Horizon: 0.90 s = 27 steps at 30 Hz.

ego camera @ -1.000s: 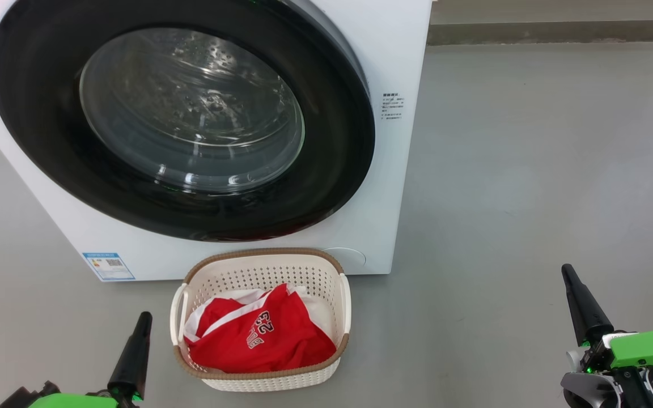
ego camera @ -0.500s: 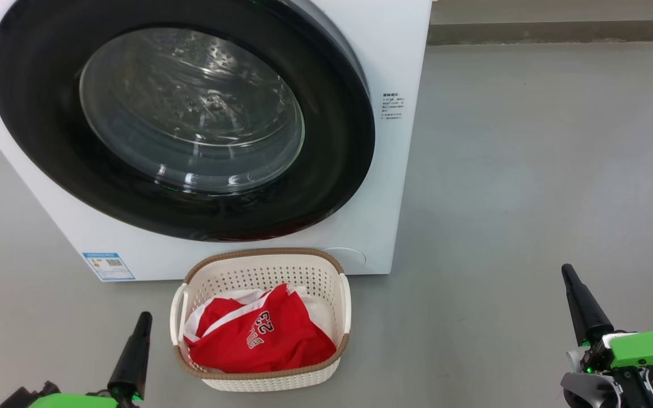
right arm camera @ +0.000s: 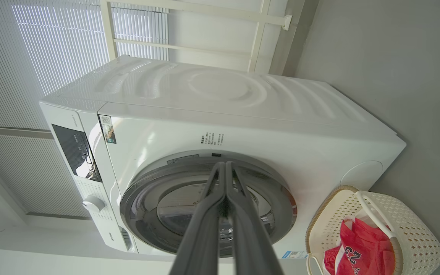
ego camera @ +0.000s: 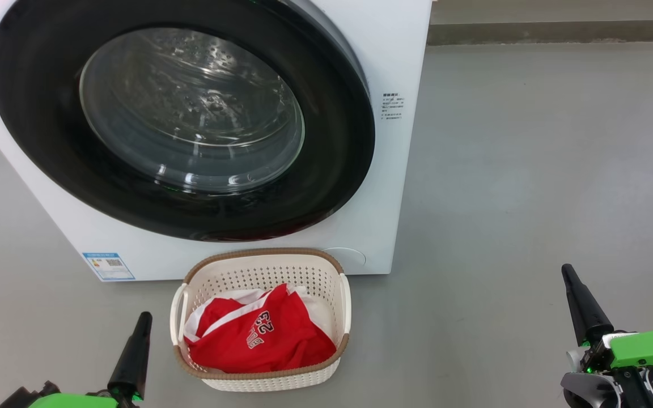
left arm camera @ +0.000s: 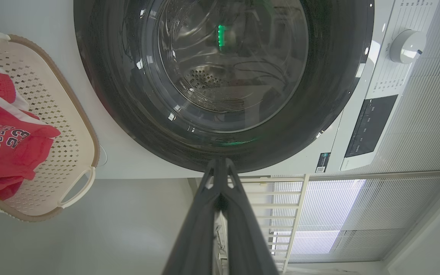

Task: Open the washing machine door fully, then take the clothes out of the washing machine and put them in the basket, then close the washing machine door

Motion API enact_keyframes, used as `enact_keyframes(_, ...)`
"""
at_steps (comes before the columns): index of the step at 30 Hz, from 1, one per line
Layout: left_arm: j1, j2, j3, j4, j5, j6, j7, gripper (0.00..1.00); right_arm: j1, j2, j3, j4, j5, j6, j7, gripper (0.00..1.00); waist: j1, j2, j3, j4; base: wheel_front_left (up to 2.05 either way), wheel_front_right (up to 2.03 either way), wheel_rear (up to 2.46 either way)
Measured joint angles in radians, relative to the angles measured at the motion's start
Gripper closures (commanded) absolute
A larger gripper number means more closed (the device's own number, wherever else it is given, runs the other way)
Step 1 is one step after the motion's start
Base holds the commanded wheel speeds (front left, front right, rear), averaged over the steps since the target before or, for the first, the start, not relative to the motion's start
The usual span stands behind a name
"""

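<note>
— How far along does the job stand, reading from the left?

— The left gripper [left arm camera: 220, 163] hangs low, just left of the basket [ego camera: 263, 251], its jaws pressed together on nothing. Above it, the washing machine door [ego camera: 182, 122] lies flush against the washing machine [ego camera: 386, 187]. Through the glass, the left wrist view shows the bare perforated drum [left arm camera: 204, 78] and no red cloth. The clothes [ego camera: 258, 334], a red jersey bunched with white pieces, sit in the basket on the floor. All three steps look done. At most, a check that the latch has caught may be left.

— And the room to move?

— It is tight at the centre. The basket stands just before the machine's front, its far rim under the door's lower black rim. Whether it touches the white panel cannot be told. The left gripper is near the basket's left handle but apart from it. Right of the machine's front corner, the grey floor [ego camera: 530, 170] lies open as far as the kerb [ego camera: 553, 31] at the wall foot. The right gripper [ego camera: 568, 271] hovers over that stretch, well apart from basket and machine, its jaws likewise closed tip to tip and empty.

— Any edge to mind?

— The basket's handles and the machine's right corner would likely be the first things an arm caught if it swung inward.
</note>
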Motion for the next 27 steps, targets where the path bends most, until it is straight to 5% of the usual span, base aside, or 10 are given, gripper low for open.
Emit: enact_keyframes(27, 0.0, 0.0, 0.0, 0.0, 0.0, 0.0, 0.0, 1.0, 0.0, 0.0, 0.0, 0.0, 0.0, 0.0, 0.0, 1.0, 0.0, 0.0, 0.0, 0.0, 0.0, 0.0, 0.0)
